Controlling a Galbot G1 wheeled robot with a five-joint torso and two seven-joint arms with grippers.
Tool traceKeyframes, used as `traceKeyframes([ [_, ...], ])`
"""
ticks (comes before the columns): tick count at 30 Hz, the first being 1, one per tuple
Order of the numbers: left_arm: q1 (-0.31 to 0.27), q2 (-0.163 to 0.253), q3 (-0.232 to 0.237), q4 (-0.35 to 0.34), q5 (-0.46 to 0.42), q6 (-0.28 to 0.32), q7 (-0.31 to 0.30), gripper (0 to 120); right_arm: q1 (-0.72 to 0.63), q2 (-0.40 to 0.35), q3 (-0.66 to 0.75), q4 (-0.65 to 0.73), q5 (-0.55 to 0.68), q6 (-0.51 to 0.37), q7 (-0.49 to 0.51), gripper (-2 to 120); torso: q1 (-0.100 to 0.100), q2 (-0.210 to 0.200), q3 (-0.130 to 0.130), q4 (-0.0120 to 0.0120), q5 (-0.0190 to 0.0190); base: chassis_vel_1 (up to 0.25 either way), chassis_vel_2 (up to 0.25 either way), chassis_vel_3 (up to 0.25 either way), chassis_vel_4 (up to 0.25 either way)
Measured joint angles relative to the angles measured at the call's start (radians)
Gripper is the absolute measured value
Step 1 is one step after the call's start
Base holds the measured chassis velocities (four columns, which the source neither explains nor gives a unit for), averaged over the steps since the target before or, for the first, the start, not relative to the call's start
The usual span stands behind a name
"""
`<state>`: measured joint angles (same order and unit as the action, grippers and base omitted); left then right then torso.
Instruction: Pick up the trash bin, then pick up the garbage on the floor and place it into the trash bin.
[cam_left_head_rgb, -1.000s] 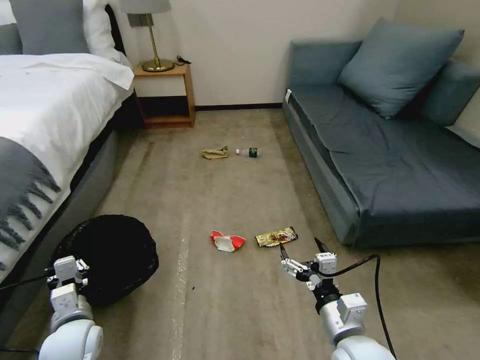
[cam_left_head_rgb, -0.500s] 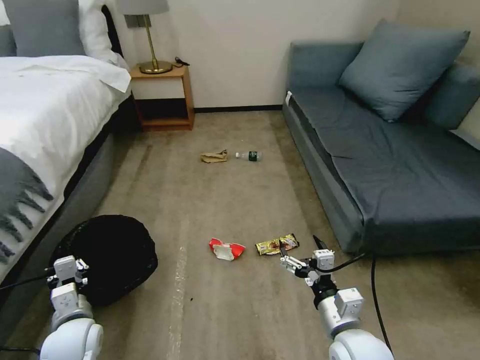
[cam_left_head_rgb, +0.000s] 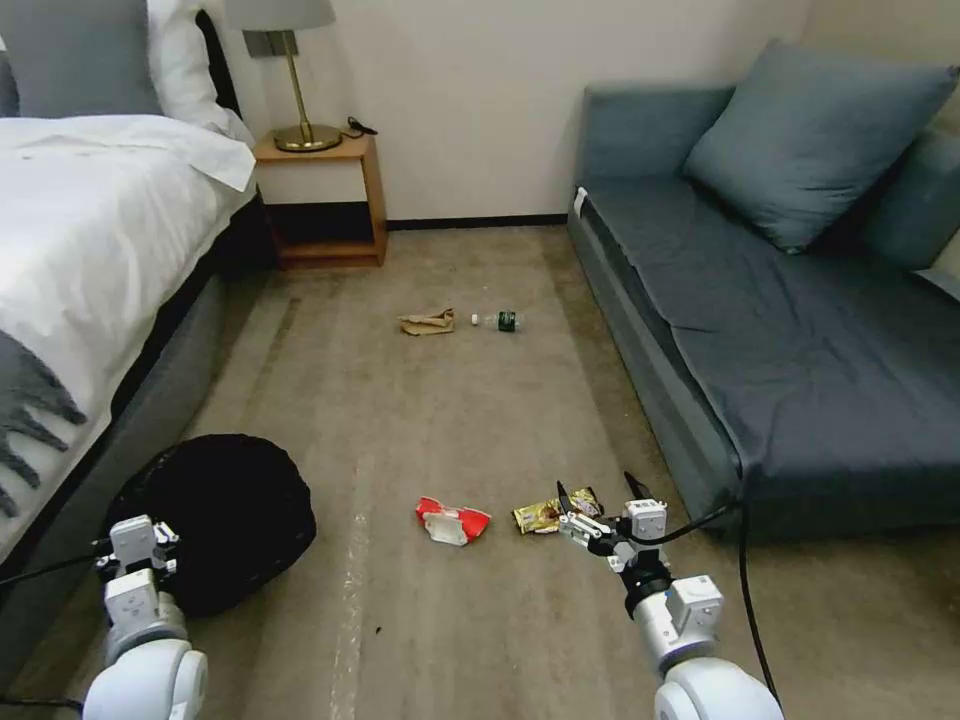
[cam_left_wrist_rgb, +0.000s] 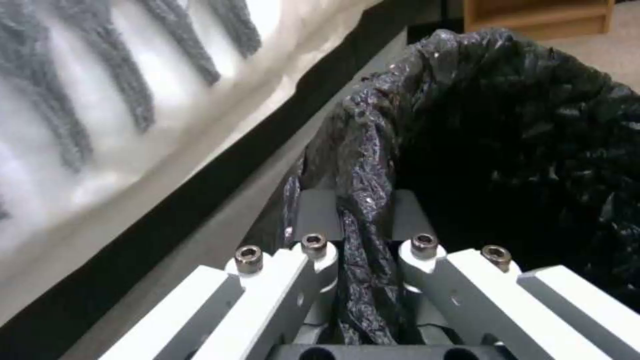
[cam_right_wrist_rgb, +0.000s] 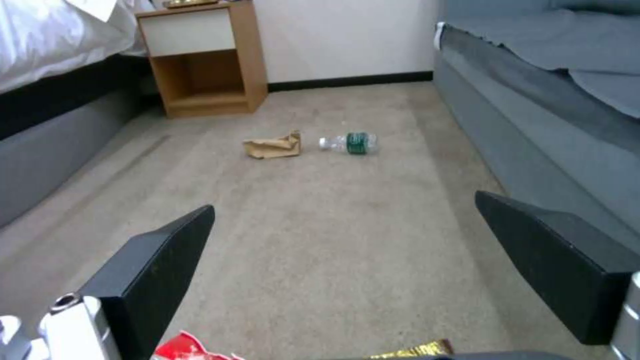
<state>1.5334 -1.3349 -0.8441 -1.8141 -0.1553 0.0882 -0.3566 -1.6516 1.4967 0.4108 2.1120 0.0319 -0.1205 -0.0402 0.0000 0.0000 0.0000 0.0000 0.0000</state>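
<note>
The trash bin (cam_left_head_rgb: 215, 510), round and lined with a crinkly black bag, sits low on the left beside the bed. My left gripper (cam_left_head_rgb: 138, 530) is shut on its near rim; the left wrist view shows the bag's edge (cam_left_wrist_rgb: 363, 220) pinched between the jaws. The garbage lies on the carpet. A red-and-white wrapper (cam_left_head_rgb: 452, 520) and a gold-brown wrapper (cam_left_head_rgb: 540, 514) are close by. A brown paper bag (cam_left_head_rgb: 427, 322) and a clear bottle (cam_left_head_rgb: 500, 320) lie farther off. My right gripper (cam_left_head_rgb: 598, 495) is open and empty, right at the gold-brown wrapper's right end.
A bed (cam_left_head_rgb: 90, 250) runs along the left, and a blue sofa (cam_left_head_rgb: 800, 340) along the right. A wooden nightstand (cam_left_head_rgb: 320, 195) with a lamp stands at the far wall. Open carpet lies between them. A black cable (cam_left_head_rgb: 742, 580) trails from my right arm.
The whole view has shifted as the robot moves forward. My right gripper, still open, has gone from short of the gold-brown wrapper to right at it. The left keeps its hold on the bin.
</note>
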Motion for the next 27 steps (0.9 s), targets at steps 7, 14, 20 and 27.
traceKeyframes([
  [7,0.001,0.005,0.001,0.007,-0.002,-0.006,0.001,7,-0.011,0.007,-0.001,-0.001,-0.011,0.005,0.0,100,0.0,0.0,0.0,0.0,0.0,-0.074,0.062,0.063,-0.057],
  [14,-0.002,0.01,0.0,0.008,-0.005,-0.008,0.001,7,-0.01,0.008,0.0,-0.002,-0.015,0.006,-0.001,100,0.0,0.0,0.0,0.0,0.0,-0.063,0.068,0.071,-0.073],
  [20,-0.003,0.012,0.0,0.01,-0.006,-0.009,0.001,7,-0.006,0.016,-0.004,-0.01,-0.021,0.01,-0.002,100,0.0,0.0,0.0,0.0001,0.0,-0.069,0.08,0.072,-0.077],
  [27,-0.006,0.014,0.0,0.014,-0.006,-0.009,0.002,7,0.005,0.016,-0.006,-0.021,-0.023,0.012,-0.003,100,0.0,0.0,0.0,0.0,0.0,-0.066,0.066,0.074,-0.079],
])
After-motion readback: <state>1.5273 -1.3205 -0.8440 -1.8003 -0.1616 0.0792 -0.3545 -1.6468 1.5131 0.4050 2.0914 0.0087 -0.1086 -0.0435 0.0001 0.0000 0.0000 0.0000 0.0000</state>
